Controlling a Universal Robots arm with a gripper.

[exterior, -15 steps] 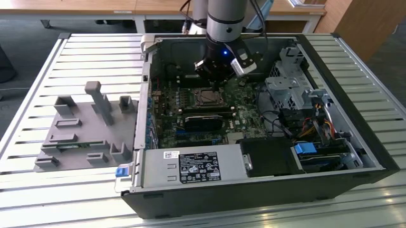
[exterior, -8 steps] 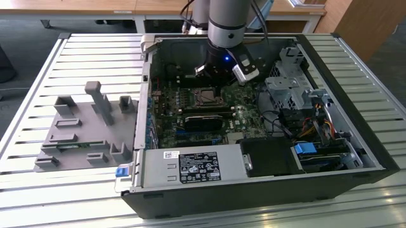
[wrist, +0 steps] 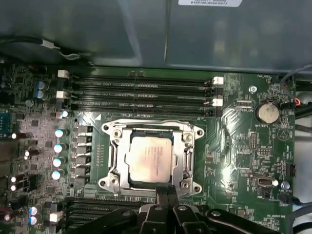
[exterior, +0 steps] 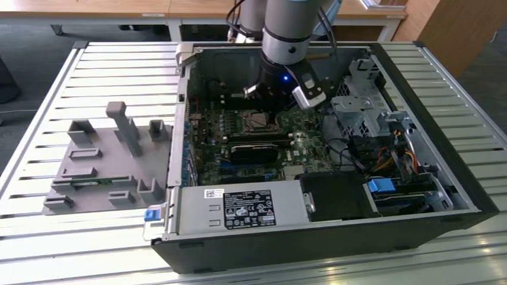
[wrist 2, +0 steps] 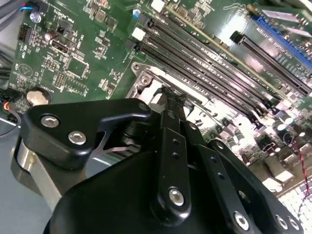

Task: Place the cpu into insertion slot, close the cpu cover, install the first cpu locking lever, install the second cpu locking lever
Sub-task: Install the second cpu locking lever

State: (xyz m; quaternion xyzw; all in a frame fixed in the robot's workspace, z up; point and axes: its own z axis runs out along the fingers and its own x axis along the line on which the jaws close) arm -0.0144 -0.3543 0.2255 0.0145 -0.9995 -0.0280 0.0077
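In the first wrist view the cpu (wrist: 148, 156), a pale silver square, lies flat in the insertion slot (wrist: 108, 130) on the green board. The cpu cover (wrist: 188, 152), a silvery frame, lies down around it, with the chip showing through its window. My gripper (wrist: 167, 195) is shut and holds nothing. Its black fingertips sit just over the socket's edge, on the side facing one bank of the memory slots. In the second wrist view the gripper (wrist 2: 170, 95) points at the socket's metal rim (wrist 2: 146, 80). In the exterior view the gripper (exterior: 275, 95) hangs inside the open computer case, just above the socket (exterior: 255, 120). How the locking levers stand I cannot tell.
Several long black memory slots (wrist: 141, 92) run beside the socket, and a coin battery (wrist: 267, 113) sits near them. The case walls, a drive cage (exterior: 364, 113) and the power supply (exterior: 237, 208) hem in the board. A grey fixture plate (exterior: 103, 160) lies on the slatted table outside the case.
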